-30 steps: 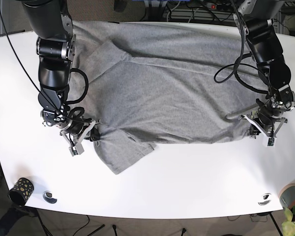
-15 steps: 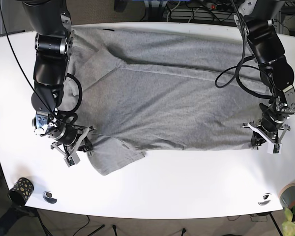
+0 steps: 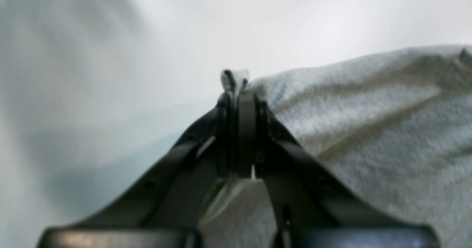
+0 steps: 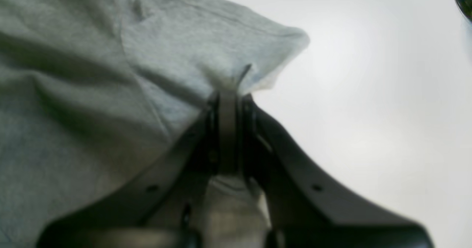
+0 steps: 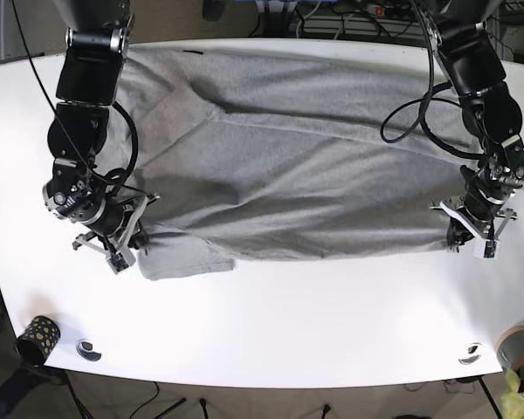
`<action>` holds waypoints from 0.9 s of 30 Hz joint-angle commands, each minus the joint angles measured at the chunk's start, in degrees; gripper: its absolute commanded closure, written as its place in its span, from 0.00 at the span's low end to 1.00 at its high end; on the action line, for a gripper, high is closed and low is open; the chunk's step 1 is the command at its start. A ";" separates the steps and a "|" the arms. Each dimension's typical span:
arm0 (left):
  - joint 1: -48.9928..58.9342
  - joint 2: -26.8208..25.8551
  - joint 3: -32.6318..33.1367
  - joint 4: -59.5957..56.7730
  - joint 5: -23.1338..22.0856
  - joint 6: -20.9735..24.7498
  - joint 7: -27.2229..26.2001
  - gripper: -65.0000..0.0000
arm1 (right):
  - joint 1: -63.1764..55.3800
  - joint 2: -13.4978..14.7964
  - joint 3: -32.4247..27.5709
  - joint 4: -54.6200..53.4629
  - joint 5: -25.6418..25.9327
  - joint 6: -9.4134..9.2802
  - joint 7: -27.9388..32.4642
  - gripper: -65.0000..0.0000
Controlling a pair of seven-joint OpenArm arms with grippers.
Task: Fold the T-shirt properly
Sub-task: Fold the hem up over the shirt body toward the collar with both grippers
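Observation:
A grey T-shirt (image 5: 306, 166) lies spread across the white table (image 5: 314, 314). My left gripper (image 5: 465, 234) at the base view's right is shut on the shirt's bottom corner; the left wrist view shows its jaws (image 3: 238, 93) closed on a pinch of grey cloth (image 3: 368, 130). My right gripper (image 5: 133, 243) at the base view's left is shut on the shirt at the sleeve and side edge; the right wrist view shows its jaws (image 4: 228, 97) closed on the cloth (image 4: 110, 93). A sleeve (image 5: 183, 260) sticks out toward the front.
A dark patterned cup (image 5: 37, 339) stands at the front left edge. Two small round fittings (image 5: 88, 350) (image 5: 470, 354) sit near the table's front edge. A plant pot (image 5: 517, 349) is at the front right corner. Cables hang behind the table.
Both grippers have pulled the shirt outward: the right gripper moved toward the base view's left and up, the left slightly up. The shirt's front edge is lifted higher and the sleeve has shifted left.

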 commanded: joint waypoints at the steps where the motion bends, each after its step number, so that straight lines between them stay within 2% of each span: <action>1: -0.11 -1.12 -0.23 3.10 -0.57 -0.20 -1.32 1.00 | -0.20 0.91 1.18 5.21 0.29 -0.32 -0.91 1.00; 7: 3.31 -1.12 -1.90 5.56 -0.57 -0.29 -1.32 1.00 | -6.26 0.91 1.35 13.91 0.29 -0.32 -4.95 1.00; 12: 5.60 -1.12 -3.75 7.58 -0.57 -3.90 1.40 1.00 | -11.71 0.74 1.35 21.21 0.29 -0.32 -7.41 1.00; 14: 6.13 -1.12 -6.04 8.64 -0.57 -5.74 4.57 1.00 | -14.35 -0.32 1.53 24.20 0.29 -0.32 -7.77 1.00; 20: 7.80 -1.03 -9.64 9.34 -0.30 -9.04 9.49 1.00 | -20.24 -3.75 5.22 30.44 -0.15 -0.32 -9.52 1.00; 27: 13.60 -1.03 -9.55 13.74 -0.21 -9.04 9.93 1.00 | -25.51 -7.09 8.47 33.78 0.20 -0.32 -13.66 1.00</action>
